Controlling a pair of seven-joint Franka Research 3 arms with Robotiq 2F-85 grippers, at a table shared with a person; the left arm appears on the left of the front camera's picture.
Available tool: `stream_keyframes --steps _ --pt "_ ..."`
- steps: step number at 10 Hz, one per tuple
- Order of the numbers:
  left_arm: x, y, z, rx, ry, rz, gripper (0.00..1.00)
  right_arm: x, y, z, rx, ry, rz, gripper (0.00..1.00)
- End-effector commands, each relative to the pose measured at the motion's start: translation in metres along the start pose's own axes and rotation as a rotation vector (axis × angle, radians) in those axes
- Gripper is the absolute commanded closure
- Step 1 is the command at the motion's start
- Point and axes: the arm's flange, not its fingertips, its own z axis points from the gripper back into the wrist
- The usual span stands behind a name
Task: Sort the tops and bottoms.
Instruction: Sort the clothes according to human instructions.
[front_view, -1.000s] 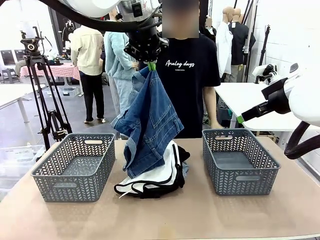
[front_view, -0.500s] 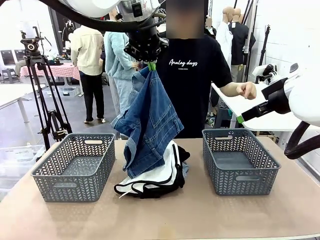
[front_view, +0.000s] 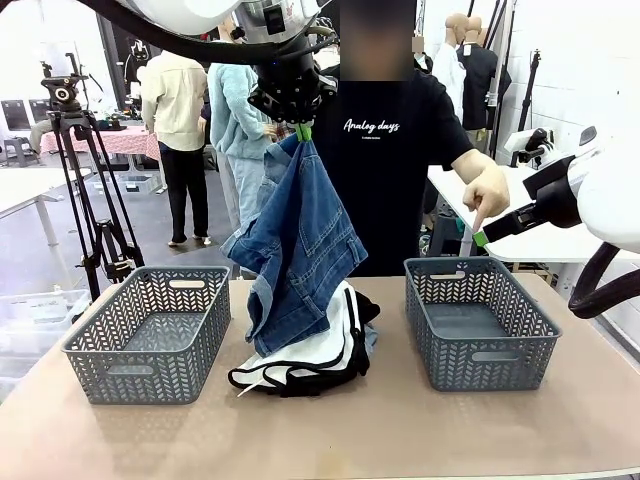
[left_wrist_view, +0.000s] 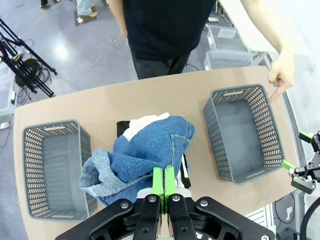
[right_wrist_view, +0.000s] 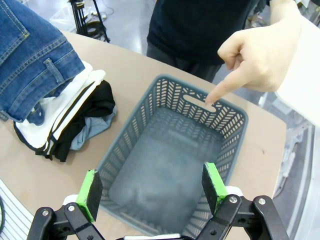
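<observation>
dark blue denim bottoms (front_view: 300, 250) hang bunched, clamped in the left gripper (front_view: 303, 131); right gripper (right_wrist_view: 152, 187) jaws apart.

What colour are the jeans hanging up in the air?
The jeans are dark blue, clearest in the front view.

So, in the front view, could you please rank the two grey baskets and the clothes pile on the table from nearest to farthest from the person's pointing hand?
1. Right basket, directly below the pointing hand.
2. Clothes pile, at the table's centre.
3. Left basket, on the far left side.
</observation>
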Motion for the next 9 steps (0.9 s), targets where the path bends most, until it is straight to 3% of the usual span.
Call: stream_keyframes --steps 1,8,9 --pt "0.001 0.003 0.004 0.000 -0.010 0.004 1.00 -0.001 0.000 -0.002 0.003 -0.009 -0.009 0.00" --pt "0.001 0.003 0.004 0.000 -0.010 0.004 1.00 0.000 0.000 0.000 0.000 0.000 0.000 0.00" --pt "0.001 0.003 0.004 0.000 -0.010 0.004 1.00 -0.001 -0.006 0.016 -0.005 0.000 -0.014 0.00"
